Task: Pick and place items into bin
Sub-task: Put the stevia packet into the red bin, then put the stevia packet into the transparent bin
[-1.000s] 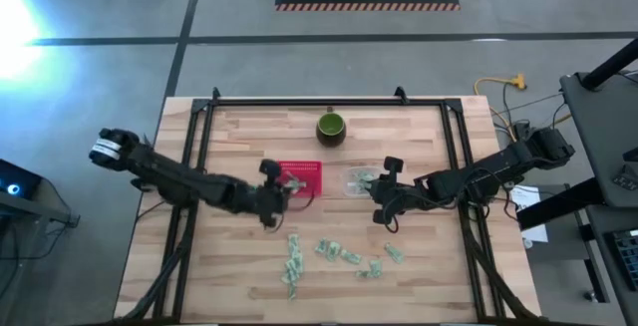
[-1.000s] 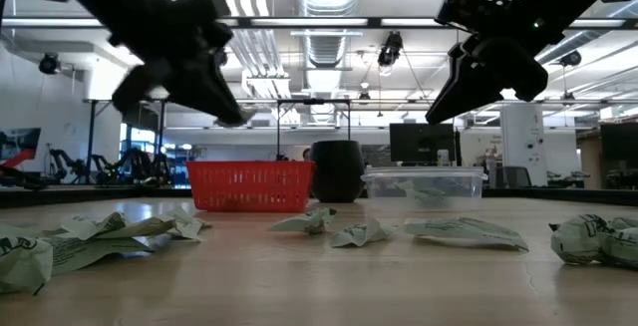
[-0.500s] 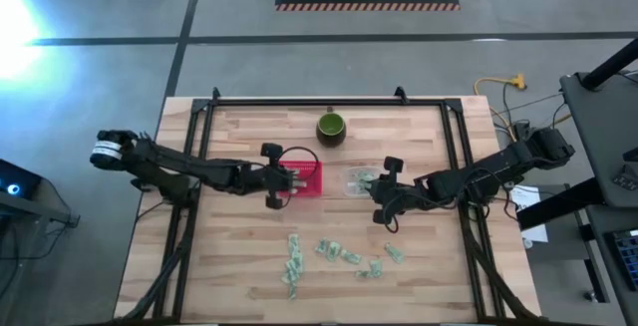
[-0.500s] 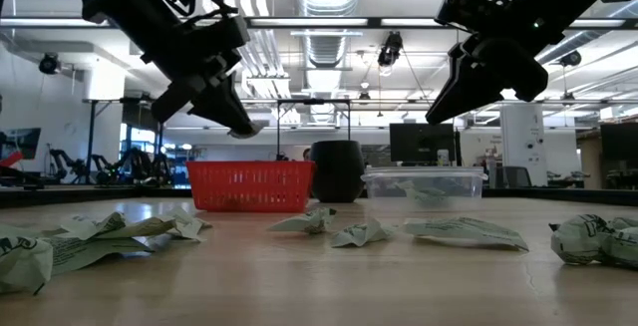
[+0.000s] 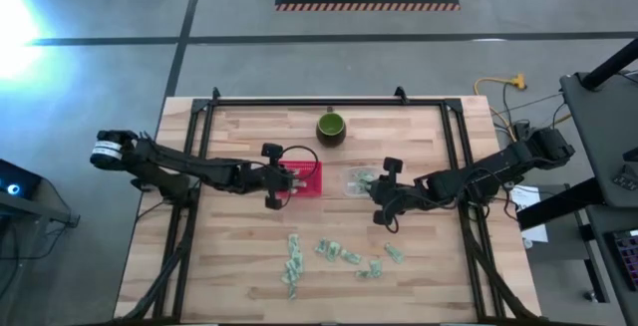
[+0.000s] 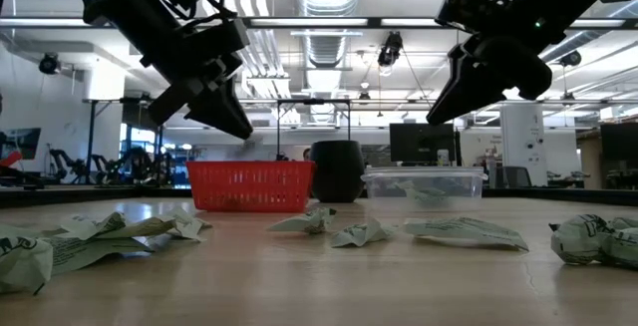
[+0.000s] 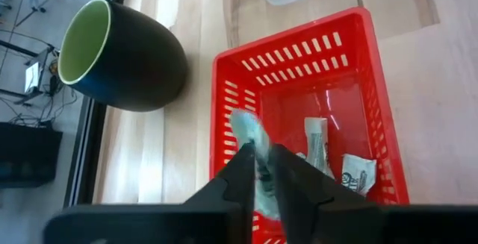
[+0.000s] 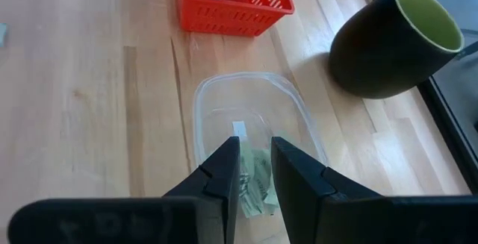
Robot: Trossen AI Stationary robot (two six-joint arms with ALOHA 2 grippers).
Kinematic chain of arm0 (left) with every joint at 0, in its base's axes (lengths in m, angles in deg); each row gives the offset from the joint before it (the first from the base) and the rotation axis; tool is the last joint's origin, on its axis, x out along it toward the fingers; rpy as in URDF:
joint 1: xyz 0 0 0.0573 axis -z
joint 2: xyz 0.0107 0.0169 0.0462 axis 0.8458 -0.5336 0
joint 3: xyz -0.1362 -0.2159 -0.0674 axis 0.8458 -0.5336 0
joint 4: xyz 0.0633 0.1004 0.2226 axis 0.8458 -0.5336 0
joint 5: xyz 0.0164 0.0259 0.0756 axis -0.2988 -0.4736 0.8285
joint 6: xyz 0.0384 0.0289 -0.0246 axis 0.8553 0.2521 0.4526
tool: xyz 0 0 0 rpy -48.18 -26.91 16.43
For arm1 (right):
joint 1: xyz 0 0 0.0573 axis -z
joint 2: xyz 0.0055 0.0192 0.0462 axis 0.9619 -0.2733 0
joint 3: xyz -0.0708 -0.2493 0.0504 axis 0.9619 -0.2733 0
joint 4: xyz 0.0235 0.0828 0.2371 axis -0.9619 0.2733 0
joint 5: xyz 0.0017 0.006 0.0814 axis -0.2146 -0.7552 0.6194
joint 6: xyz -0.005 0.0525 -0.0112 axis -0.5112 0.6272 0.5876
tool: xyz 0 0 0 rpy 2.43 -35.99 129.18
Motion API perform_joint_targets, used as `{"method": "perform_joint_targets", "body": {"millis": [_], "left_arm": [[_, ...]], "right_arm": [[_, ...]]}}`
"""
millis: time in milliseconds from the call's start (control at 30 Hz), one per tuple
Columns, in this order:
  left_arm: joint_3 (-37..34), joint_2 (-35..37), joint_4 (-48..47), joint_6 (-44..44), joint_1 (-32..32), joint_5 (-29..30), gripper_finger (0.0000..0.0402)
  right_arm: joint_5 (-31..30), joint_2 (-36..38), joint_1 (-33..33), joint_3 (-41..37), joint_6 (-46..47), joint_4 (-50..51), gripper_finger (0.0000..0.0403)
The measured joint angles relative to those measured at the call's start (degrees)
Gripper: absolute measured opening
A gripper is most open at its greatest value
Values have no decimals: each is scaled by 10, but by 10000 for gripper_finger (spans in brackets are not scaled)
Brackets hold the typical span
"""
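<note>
My left gripper (image 5: 296, 180) (image 6: 242, 129) hangs over the red basket (image 5: 309, 171) (image 7: 314, 102), its fingers a little apart. A blurred pale green piece (image 7: 250, 132) shows in the gap, above the basket's floor, where other pieces (image 7: 317, 143) lie. My right gripper (image 5: 377, 198) (image 8: 255, 154) hangs over a clear tub (image 8: 246, 102) holding pieces; its fingers are slightly apart, most likely holding a green piece. More green-and-white pieces (image 5: 339, 254) (image 6: 359, 231) lie loose on the near half of the table. My left gripper's fingers (image 7: 243, 171) stand on either side of the pale green piece's lower part (image 7: 261, 180), slanting down from the table's left over the basket. The piece is blurred, and I cannot tell whether the fingers touch it.
A dark green cup (image 5: 331, 127) (image 6: 337, 171) stands at the far middle, behind the basket and the tub. A black frame runs along the table's far, left and right sides (image 5: 299, 102). Bare wood lies near the front edge (image 5: 199, 286).
My left gripper has swung from the basket's near-left corner toward the far edge until it stood over the basket, then kept still. In the low view the pale piece that stuck out at its fingertips no longer shows there.
</note>
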Motion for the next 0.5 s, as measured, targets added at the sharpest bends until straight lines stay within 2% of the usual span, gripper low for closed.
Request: {"method": "perform_joint_targets", "body": {"millis": [267, 500], "left_arm": [[0, 0, 9, -4, -1, 1, 115], [0, 0, 7, -20, -1, 3, 127]], "right_arm": [[32, 0, -1, 0, 0, -4, 68], [176, -9, -1, 0, -57, -95, 68]]}}
